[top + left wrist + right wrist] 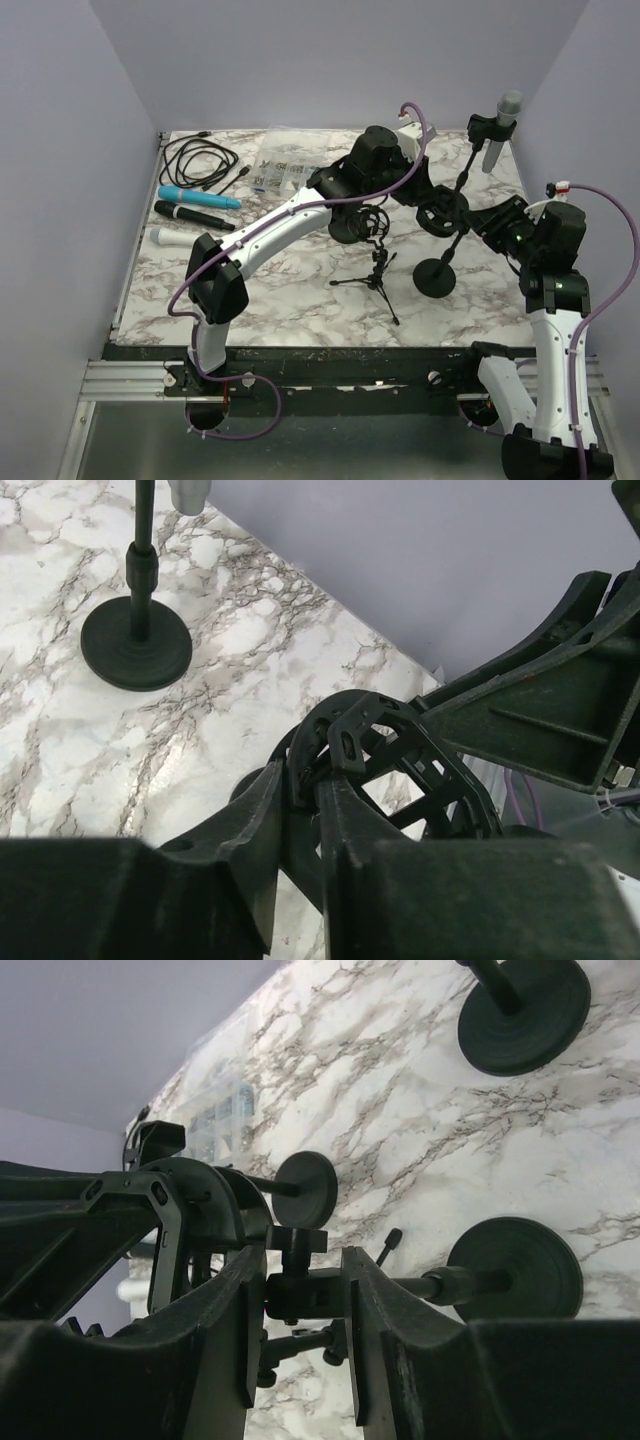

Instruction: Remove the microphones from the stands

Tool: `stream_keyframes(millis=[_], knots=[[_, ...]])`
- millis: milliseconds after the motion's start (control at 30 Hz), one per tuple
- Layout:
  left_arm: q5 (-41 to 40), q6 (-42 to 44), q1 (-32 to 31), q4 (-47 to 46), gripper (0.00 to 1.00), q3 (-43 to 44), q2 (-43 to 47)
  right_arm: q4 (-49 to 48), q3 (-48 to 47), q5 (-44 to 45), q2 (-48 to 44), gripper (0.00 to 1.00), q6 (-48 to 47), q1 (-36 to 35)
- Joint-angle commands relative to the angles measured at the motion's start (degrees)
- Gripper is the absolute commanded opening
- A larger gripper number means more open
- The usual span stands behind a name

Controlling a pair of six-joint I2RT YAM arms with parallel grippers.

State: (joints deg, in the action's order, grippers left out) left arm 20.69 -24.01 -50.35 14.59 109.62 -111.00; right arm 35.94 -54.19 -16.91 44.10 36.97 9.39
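Observation:
A grey microphone (503, 128) sits in a clip on top of a tall black stand (466, 180) at the back right. Its lower end shows in the left wrist view (188, 492), above a round base (135, 645). My left gripper (428, 200) (303, 780) is shut on the rim of a black cage-like shock mount (385, 742) near the table's middle right. My right gripper (470, 220) (303, 1270) meets it from the right. It is shut on a black joint block with a knob (305, 1290), and a pole runs from the block to a round base (515, 1265).
A blue (200, 197), a black (190, 213) and a white microphone (165, 237) lie at the left. A coiled cable (200, 160) and a clear bag (285, 172) lie at the back. A small tripod (372, 280) and a round base (435, 278) stand mid-table.

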Motion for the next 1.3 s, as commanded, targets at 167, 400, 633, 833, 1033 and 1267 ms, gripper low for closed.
stream_keyframes(millis=[167,400,633,833,1033,1267], knots=[[2.9,-2.1,-0.3,-1.5,0.35,-2.5,3.7,11.0,11.2,1.0,-0.4,0.39,0.9,0.2],[3.6,-2.6,0.7,-0.8,0.53,-2.5,6.2,11.6,16.4,3.6,-0.3,0.39,2.0,0.2],[8.4,-5.2,2.6,-2.9,0.64,-4.3,10.9,10.0,18.0,6.4,-0.7,0.39,3.1,0.3],[9.2,-5.8,3.2,-3.1,0.67,-4.7,15.4,8.4,16.0,5.1,-1.1,0.48,2.9,0.2],[10.0,-5.2,4.0,-0.4,0.69,-6.7,20.7,7.2,10.3,6.5,-0.7,0.87,0.3,0.3],[9.5,2.4,6.0,4.5,0.72,-13.0,31.0,3.7,4.6,6.6,1.9,1.0,-2.3,0.2]])
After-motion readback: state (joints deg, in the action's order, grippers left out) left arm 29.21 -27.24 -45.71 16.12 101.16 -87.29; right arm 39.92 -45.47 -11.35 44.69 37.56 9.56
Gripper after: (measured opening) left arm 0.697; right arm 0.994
